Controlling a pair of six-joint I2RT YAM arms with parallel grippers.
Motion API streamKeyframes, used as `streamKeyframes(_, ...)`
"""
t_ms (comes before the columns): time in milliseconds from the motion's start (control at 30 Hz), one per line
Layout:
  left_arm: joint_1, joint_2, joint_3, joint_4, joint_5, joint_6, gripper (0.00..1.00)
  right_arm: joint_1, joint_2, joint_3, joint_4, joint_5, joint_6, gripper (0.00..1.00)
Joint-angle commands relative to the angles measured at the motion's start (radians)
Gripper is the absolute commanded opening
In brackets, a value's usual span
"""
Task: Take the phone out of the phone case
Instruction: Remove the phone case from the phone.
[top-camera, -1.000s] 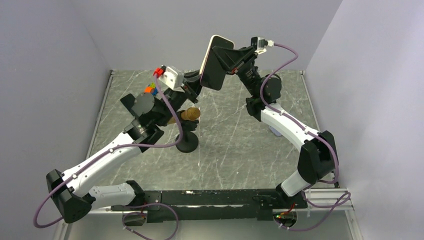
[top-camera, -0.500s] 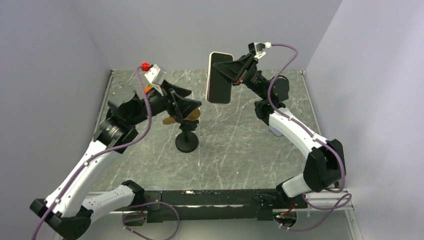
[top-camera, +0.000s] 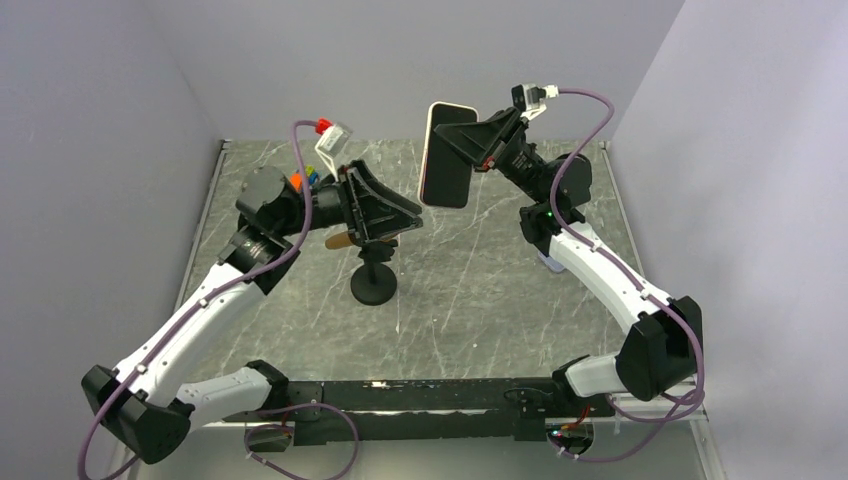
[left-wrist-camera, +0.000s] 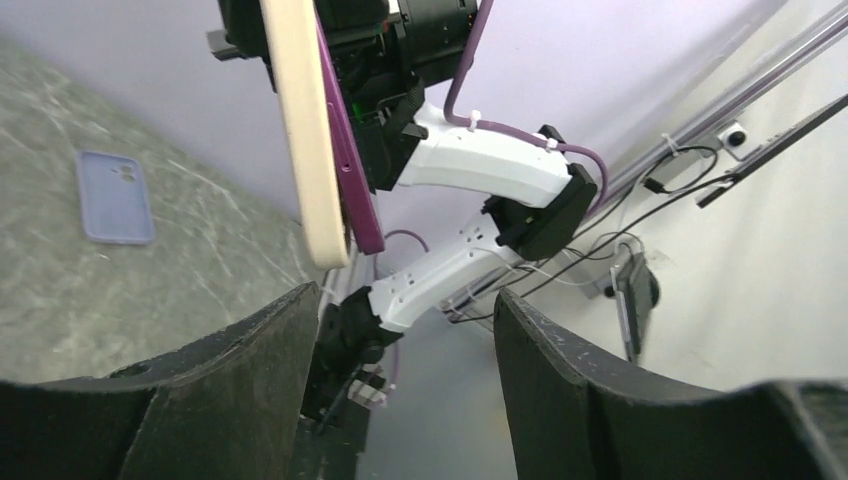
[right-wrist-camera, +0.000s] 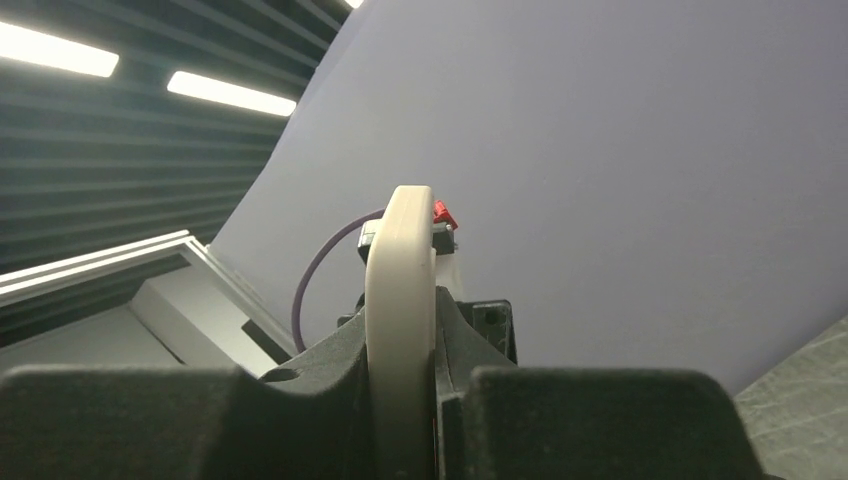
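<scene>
My right gripper (top-camera: 468, 142) holds the phone (top-camera: 448, 160) upright in the air, dark screen facing the camera above. It sits in a cream phone case (top-camera: 431, 150). From the right wrist the case's cream edge (right-wrist-camera: 400, 290) stands pinched between the two fingers, with my right gripper (right-wrist-camera: 400, 345) shut on it. In the left wrist view the cream case (left-wrist-camera: 305, 130) shows edge-on with the phone's purple side (left-wrist-camera: 347, 160) against it. My left gripper (top-camera: 408, 224) is open, empty, and apart from the phone, just below-left of it. Nothing lies between the jaws of my left gripper (left-wrist-camera: 405, 295).
A black stand (top-camera: 373, 287) carrying a brown piece (top-camera: 342, 241) stands mid-table under the left gripper. A lavender phone case (left-wrist-camera: 115, 195) lies flat on the marble table (top-camera: 470, 300) near the right arm. Small coloured blocks (top-camera: 303, 180) sit at the back left. Grey walls enclose the table.
The left gripper has opened and drawn back from the phone's lower edge, then swung to face it. The right gripper has turned the phone more upright and shifted it slightly right.
</scene>
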Motion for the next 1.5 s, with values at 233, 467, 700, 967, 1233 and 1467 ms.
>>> streamKeyframes(233,-0.06,0.01,0.03,0.113,0.011,-0.076,0.64,0.0,-0.036,-0.005,0.007,0.048,-0.03,0.0)
streamKeyframes(467,-0.064,0.012,0.037,0.043,-0.067,-0.045,0.66,0.01,-0.035,-0.01,0.029,0.05,-0.013,0.0)
streamKeyframes(700,-0.064,0.045,0.069,-0.018,-0.13,0.001,0.66,0.025,-0.052,0.006,0.016,0.052,-0.016,0.0)
streamKeyframes(967,-0.061,0.073,0.098,-0.027,-0.186,0.018,0.67,0.046,-0.059,0.007,0.012,0.041,-0.02,0.0)
streamKeyframes(1233,-0.061,0.11,0.162,-0.15,-0.364,0.09,0.64,0.083,-0.068,-0.009,0.003,0.033,-0.038,0.0)
streamKeyframes(1467,-0.061,0.156,0.182,-0.129,-0.471,0.12,0.49,0.131,-0.04,-0.019,0.019,0.009,-0.044,0.0)
